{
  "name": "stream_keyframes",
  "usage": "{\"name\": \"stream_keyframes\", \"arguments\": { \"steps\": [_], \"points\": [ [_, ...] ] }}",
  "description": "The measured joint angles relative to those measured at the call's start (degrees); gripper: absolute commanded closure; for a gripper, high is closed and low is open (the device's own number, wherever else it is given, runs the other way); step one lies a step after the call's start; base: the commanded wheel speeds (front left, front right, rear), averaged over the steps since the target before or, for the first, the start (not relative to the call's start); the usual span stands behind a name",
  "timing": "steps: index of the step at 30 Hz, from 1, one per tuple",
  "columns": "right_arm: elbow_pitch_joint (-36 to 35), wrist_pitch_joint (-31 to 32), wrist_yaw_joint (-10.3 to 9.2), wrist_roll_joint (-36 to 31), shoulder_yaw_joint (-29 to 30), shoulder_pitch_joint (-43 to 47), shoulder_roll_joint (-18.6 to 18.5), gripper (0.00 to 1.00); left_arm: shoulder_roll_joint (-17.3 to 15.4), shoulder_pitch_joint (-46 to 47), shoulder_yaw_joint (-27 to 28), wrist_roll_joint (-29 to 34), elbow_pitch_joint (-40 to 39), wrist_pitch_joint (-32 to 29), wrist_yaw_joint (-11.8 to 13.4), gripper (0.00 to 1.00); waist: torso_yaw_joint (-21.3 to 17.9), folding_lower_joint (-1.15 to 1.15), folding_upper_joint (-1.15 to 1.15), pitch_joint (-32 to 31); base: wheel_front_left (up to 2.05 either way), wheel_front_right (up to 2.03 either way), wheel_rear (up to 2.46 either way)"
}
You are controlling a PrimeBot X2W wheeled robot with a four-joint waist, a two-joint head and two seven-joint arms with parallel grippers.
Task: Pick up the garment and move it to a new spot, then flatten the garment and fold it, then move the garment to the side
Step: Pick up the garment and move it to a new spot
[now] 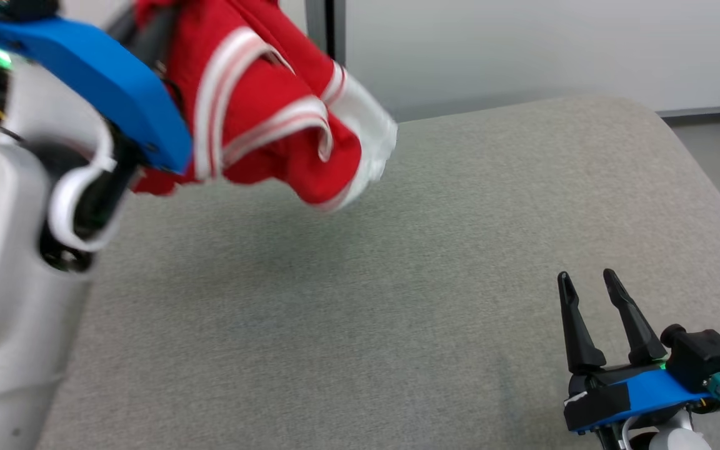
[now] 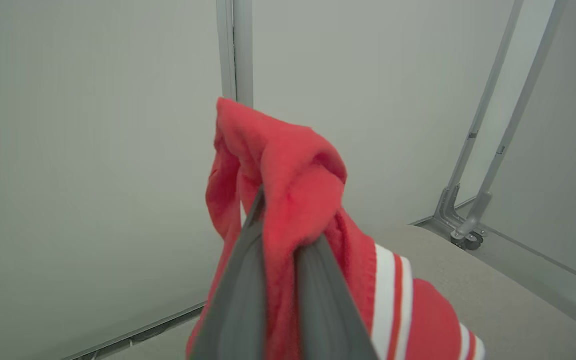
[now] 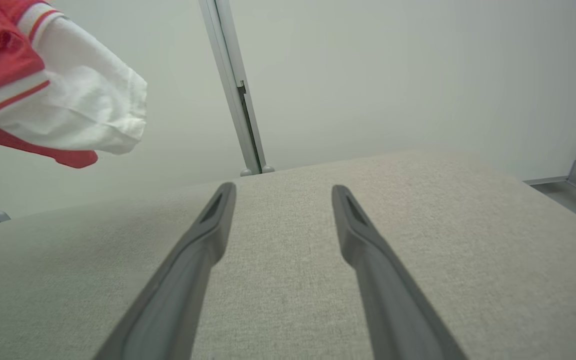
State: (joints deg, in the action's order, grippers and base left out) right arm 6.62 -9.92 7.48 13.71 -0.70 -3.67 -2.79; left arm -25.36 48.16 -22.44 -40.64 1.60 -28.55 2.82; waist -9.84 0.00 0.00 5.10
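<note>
Left wrist view: I have my left gripper (image 2: pixel 285 220) clenched on the red garment (image 2: pixel 298 165), which hangs clear above the grey table (image 1: pixel 397 312) for carrying; right gripper (image 1: pixel 586 275) waits spread (empty).

- garment (image 1: pixel 260 106): soft, fuzzy red cloth, matt, with smoother white bands.
- table (image 1: pixel 347 300): covered in matt grey-beige woven fabric, finely grained.
- right gripper (image 1: pixel 586 276), above the table: dark matt plastic fingers (image 1: pixel 575 325) and a smooth blue plastic shell (image 1: pixel 654 390).
- post (image 3: pixel 233 90) behind the table: smooth grey metal.
</note>
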Motion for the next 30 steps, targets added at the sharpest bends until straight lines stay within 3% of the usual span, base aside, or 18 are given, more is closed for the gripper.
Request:
{"name": "stream_keyframes", "arguments": {
  "steps": [7,16,17,18,19,24,30],
  "points": [
    [-0.1,-0.2,0.0,0.2,-0.7,-0.3,0.0,0.0,5.0,-6.8,-5.7,2.5,7.5,3.6,1.0,1.0,-3.9,0.0,0.0,1.2,0.0,0.0,0.0],
    [0.2,-0.2,0.0,0.5,-1.2,-0.2,0.0,0.0,13.1,-15.2,-8.5,0.8,22.9,10.6,2.2,1.0,-6.2,0.0,0.0,1.2,0.0,0.0,0.0],
    [0.2,-0.2,0.0,0.5,-1.2,-0.2,0.0,0.0,13.6,-15.7,-8.9,0.8,24.1,11.3,1.8,0.6,-6.2,0.0,0.0,1.1,0.0,0.0,0.0],
    [0.2,-0.2,0.0,0.5,-1.2,-0.2,0.0,0.0,14.2,-16.2,-9.2,0.8,25.0,12.2,1.5,0.07,-6.3,0.0,0.0,1.0,0.0,0.0,0.0],
    [0.2,-0.2,0.0,0.4,-1.2,-0.2,0.0,0.0,14.9,-16.6,-9.2,0.5,25.9,13.0,1.1,0.0,-6.3,0.01,0.0,0.8,0.0,0.0,0.0],
    [-0.1,0.5,0.0,0.0,-0.9,0.7,0.0,0.0,16.9,-18.8,-9.4,-0.8,27.1,16.2,-0.6,0.0,-5.3,0.01,0.0,-0.4,0.0,0.0,0.0],
    [-0.8,1.2,0.0,-0.2,-0.7,1.6,0.0,0.0,16.6,-23.9,-6.9,-2.0,21.8,26.0,-2.3,0.0,-2.8,0.0,0.0,-1.7,0.0,0.0,0.0]
  ]
}}
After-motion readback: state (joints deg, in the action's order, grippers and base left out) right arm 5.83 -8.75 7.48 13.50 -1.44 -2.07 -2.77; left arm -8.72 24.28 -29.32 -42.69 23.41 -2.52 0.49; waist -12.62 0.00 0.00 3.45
